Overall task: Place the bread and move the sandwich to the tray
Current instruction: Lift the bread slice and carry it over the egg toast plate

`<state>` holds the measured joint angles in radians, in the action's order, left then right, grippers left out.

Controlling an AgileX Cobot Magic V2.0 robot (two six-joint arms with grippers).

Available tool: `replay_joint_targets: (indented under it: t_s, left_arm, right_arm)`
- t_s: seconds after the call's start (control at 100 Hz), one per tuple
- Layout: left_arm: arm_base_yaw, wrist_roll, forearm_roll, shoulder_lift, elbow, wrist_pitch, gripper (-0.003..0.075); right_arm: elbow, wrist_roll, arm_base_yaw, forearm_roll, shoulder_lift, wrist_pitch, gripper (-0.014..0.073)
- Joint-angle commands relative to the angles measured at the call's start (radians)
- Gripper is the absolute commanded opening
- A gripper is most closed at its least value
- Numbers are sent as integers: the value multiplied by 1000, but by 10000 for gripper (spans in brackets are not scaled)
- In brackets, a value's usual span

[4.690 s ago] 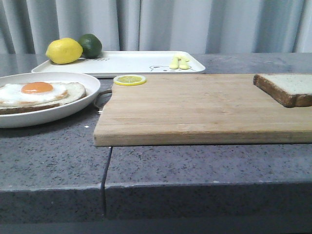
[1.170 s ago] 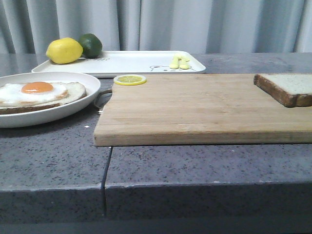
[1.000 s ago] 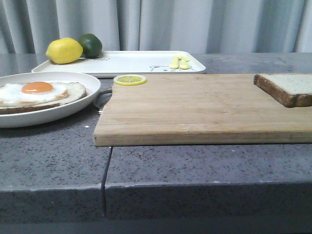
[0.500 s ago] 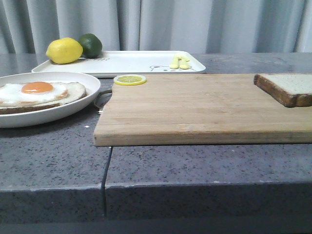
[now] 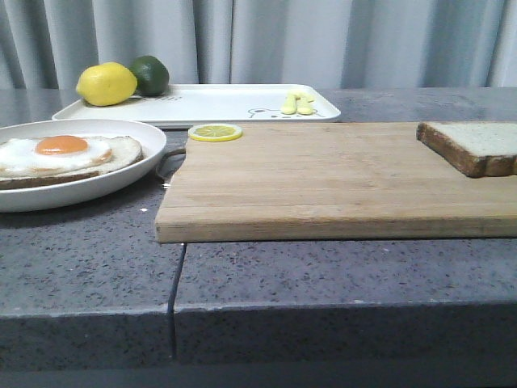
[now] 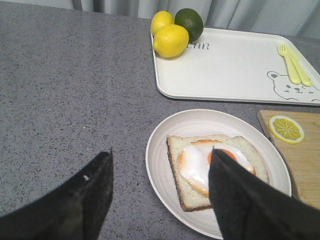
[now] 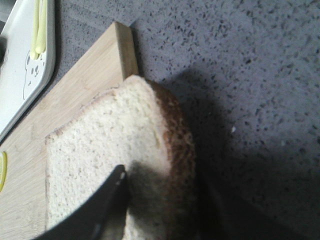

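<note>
The bread (image 5: 472,145) lies at the right end of the wooden cutting board (image 5: 323,178), partly cut off by the frame edge. In the right wrist view my right gripper (image 7: 162,200) straddles the bread's (image 7: 100,150) crusted edge: one finger (image 7: 107,200) rests on the crumb, the other is lost in shadow past the crust. The sandwich (image 5: 65,153), bread with a fried egg, sits on the round white plate (image 5: 121,182) at the left. My left gripper (image 6: 161,155) hangs open above the plate's (image 6: 165,140) near edge. The white tray (image 5: 218,103) stands behind. Neither gripper shows in the front view.
A lemon (image 5: 106,84) and a lime (image 5: 150,74) sit on the tray's left end, yellow cutlery (image 5: 297,103) on its right end. A lemon slice (image 5: 215,132) lies on the board's far left corner. Grey curtains hang behind the speckled counter.
The bread has shifted slightly to the left on the board in the last half second. Everything else is where it was.
</note>
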<state>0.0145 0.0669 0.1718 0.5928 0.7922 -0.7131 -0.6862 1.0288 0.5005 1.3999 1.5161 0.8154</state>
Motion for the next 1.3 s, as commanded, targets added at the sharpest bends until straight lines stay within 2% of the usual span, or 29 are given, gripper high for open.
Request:
replay_joint_targets:
  t_s: [0.0,0.13,0.27,0.54,0.79,1.0,1.14,1.29]
  left_arm:
    - [-2,1,13,9,36,72,386]
    - [-2,1,13,9,36,72,385]
    - [-2,1,13,9,36,72,385]
    - [-2,1,13,9,36,72,385]
    - [-2,1,13,9,36,72,386]
    - [-2,1,13,9,36,72,386]
    - [-2,1,13,9,36,72,385]
    - [-2,1,13,9,36,72,385]
  right_arm:
    - [-26,13,7,37,-25,43,183]
    - [-26,13,7,37,-25,43,39]
    - [-26,13,7,37,-25,60,-41]
    - [-27,13,7,85,-84,202,-55]
    - [-36,-13,-32,149,-250,243,-55]
    - [-90,-69,-164,230,-330,204,-55]
    - [-132,-69,-323,333,-332,118,-55]
    - [-157,-66,-513,418,-329,-54,-55]
